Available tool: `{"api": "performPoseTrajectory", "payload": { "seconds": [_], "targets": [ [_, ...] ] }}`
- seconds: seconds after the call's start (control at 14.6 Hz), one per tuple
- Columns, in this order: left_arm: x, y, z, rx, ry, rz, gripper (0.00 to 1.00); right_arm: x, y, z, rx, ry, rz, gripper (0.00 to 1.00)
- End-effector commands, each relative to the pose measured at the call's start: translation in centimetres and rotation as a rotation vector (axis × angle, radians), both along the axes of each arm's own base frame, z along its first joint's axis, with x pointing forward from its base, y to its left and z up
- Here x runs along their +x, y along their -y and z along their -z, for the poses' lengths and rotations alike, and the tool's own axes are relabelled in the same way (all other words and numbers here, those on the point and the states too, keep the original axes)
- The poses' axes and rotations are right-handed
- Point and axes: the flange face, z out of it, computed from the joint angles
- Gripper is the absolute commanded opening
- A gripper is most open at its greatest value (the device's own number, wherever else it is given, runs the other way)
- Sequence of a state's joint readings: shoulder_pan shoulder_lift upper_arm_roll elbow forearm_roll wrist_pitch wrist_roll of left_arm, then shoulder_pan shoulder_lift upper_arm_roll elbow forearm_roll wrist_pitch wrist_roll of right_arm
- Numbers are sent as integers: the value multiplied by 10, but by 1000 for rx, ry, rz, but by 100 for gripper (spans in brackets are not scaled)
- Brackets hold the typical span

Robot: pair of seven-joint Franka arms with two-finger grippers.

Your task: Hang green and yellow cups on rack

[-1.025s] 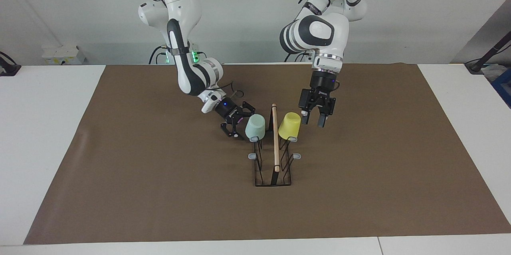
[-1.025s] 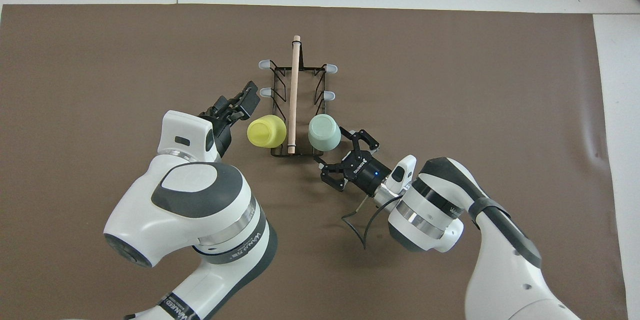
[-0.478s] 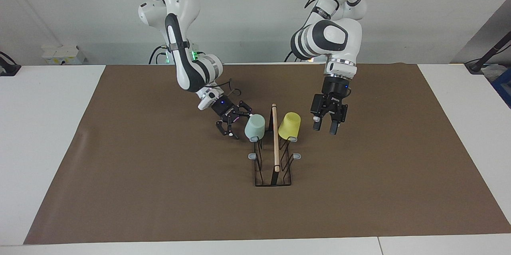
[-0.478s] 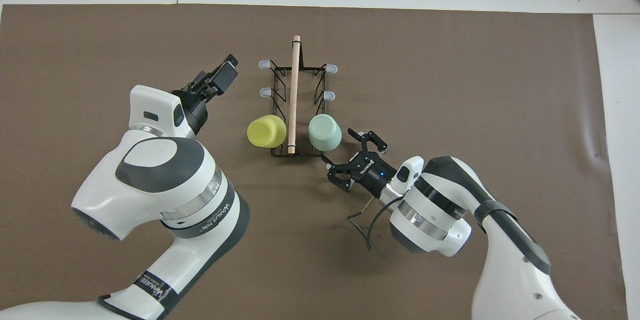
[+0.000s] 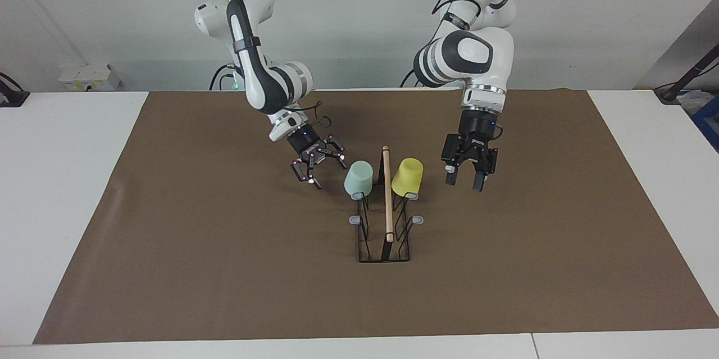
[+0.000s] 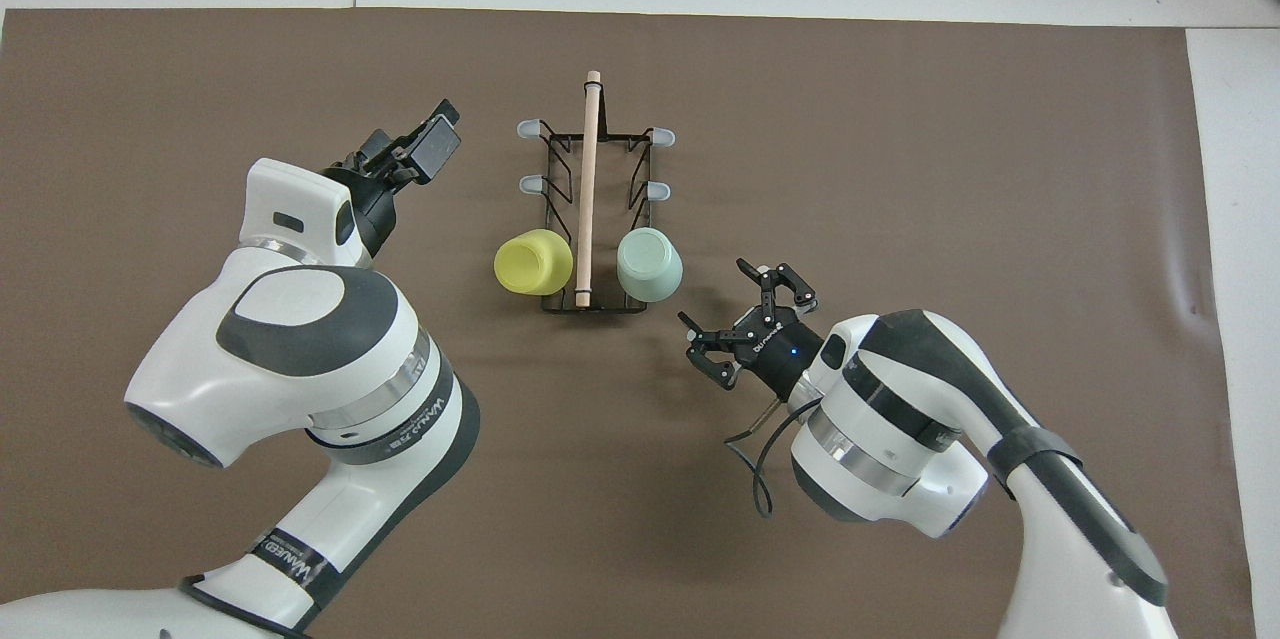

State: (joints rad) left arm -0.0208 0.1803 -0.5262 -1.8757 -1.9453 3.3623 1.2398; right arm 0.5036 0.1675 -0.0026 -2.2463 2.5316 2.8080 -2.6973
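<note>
The black wire rack (image 5: 387,246) with its wooden rod (image 5: 387,196) stands mid-mat; it also shows in the overhead view (image 6: 588,189). The pale green cup (image 5: 358,178) (image 6: 649,263) and the yellow cup (image 5: 408,176) (image 6: 533,262) hang upside down on the two prongs nearest to the robots, one on each side of the rod. My left gripper (image 5: 464,180) (image 6: 436,137) is open and empty, above the mat beside the yellow cup, apart from it. My right gripper (image 5: 324,172) (image 6: 716,293) is open and empty, above the mat beside the green cup, apart from it.
A brown mat (image 5: 224,263) covers the white table (image 5: 62,179). Several grey-tipped prongs (image 5: 417,219) (image 6: 528,129) of the rack, farther from the robots, are bare. Small items sit on the table at the right arm's end (image 5: 87,75).
Both grippers have drawn away from the hung cups: the left toward the left arm's end, the right toward the right arm's end. The cups and rack have not moved.
</note>
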Motion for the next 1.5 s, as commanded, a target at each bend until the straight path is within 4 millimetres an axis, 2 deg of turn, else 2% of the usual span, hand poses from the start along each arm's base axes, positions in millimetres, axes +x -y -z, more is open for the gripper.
{"api": "performPoseTrajectory", "payload": {
  "seconds": [0.0, 0.2, 0.41, 0.55, 0.68, 0.82, 1.16, 1.43],
  "targets": [
    [6, -10, 2, 33, 16, 21, 98, 6, 6, -20, -43, 52, -11, 100],
    [13, -22, 2, 69, 33, 30, 100, 33, 22, -42, -137, 150, -102, 100],
    [22, -29, 4, 92, 46, 52, 100, 64, 55, -63, -284, 251, -203, 100],
    [28, -34, 3, 115, 63, 76, 100, 68, 62, -65, -317, 264, -226, 100],
    [34, -48, 2, 154, 77, 82, 100, 75, 74, -67, -380, 286, -273, 100],
    [41, -59, -3, 198, 105, 106, 100, 87, 100, -73, -484, 324, -340, 100],
    [54, -88, -9, 355, 153, 167, 100, 105, 141, -82, -646, 372, -475, 100],
    [61, -109, -10, 441, 169, 221, 100, 127, 205, -97, -703, 386, -695, 100]
  ]
}}
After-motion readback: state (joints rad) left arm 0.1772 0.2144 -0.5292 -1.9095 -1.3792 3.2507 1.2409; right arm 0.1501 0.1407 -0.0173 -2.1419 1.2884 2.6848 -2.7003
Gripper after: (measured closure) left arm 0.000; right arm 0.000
